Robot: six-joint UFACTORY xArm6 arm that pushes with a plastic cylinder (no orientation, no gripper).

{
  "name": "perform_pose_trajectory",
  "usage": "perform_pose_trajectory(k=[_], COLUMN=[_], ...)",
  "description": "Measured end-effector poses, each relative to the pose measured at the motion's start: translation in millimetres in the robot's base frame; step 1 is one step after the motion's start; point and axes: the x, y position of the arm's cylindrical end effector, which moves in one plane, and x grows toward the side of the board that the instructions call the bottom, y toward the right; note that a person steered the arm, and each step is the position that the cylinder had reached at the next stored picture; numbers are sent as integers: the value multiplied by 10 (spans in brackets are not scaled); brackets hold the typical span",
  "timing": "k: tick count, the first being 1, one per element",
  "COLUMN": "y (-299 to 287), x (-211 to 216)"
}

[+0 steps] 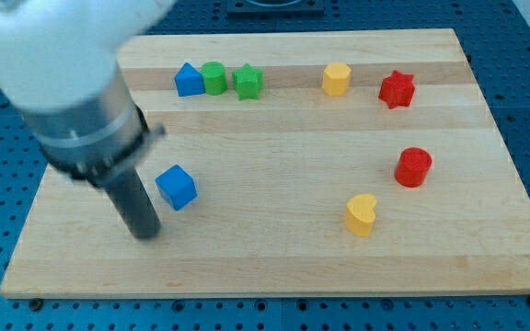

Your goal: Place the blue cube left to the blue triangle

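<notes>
**A:** Where does my tip (146, 233) stand?

**B:** Low on the view's left of the desk (274, 267), just beside the blue cube (177, 187) — below and to its left, seemingly not touching. There is no hand here, only a bare rod, so nothing opens or holds.

**A:** And the cube against its goal?

**B:** Well short. The blue triangle (189, 80) sits near the view's top, touching the green cylinder (213, 77), with the green star (247, 82) next along. The spot left of the triangle is bare wood.

**A:** So what remains?

**B:** Nearly everything, I'd judge — the cube must travel up the view and slightly leftward. The yellow and red blocks lie well apart, out of the way.
</notes>
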Motion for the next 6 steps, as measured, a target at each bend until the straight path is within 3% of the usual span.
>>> perform_pose_trajectory(k=[1, 3, 5, 6], y=[-386, -439, -439, -175], x=[-928, -936, 619, 622])
